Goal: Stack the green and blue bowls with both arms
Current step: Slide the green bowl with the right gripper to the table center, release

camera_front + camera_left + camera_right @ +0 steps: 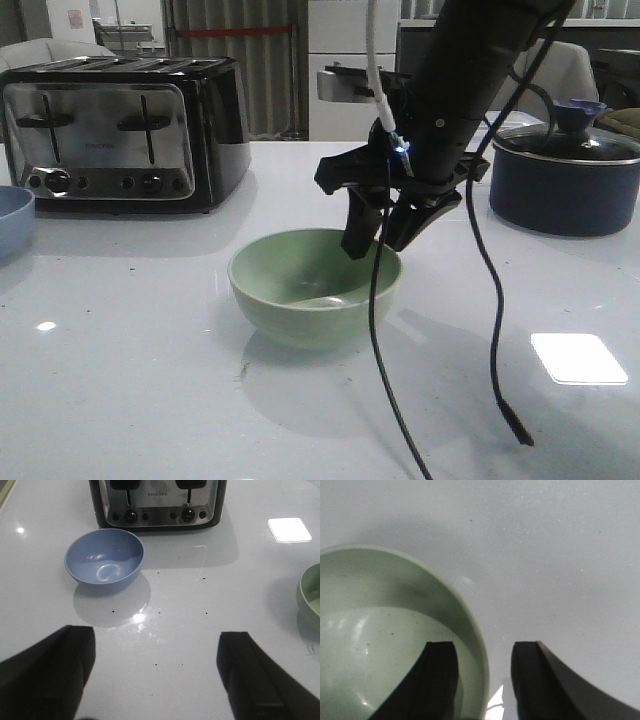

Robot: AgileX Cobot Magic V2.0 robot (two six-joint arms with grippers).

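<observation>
The pale green bowl (300,285) stands upright mid-table; it also shows in the right wrist view (380,630) and at the edge of the left wrist view (311,592). My right gripper (378,243) is open and astride the bowl's far right rim, one finger inside and one outside, with a gap to the outer finger (482,652). The blue bowl (104,560) stands upright in front of the toaster, cut by the left edge of the front view (12,215). My left gripper (155,665) is open and empty, short of the blue bowl, over bare table.
A chrome and black toaster (120,130) stands at the back left. A dark navy pot with a glass lid (565,180) stands at the back right. Black cables (490,300) hang from the right arm down in front of the green bowl.
</observation>
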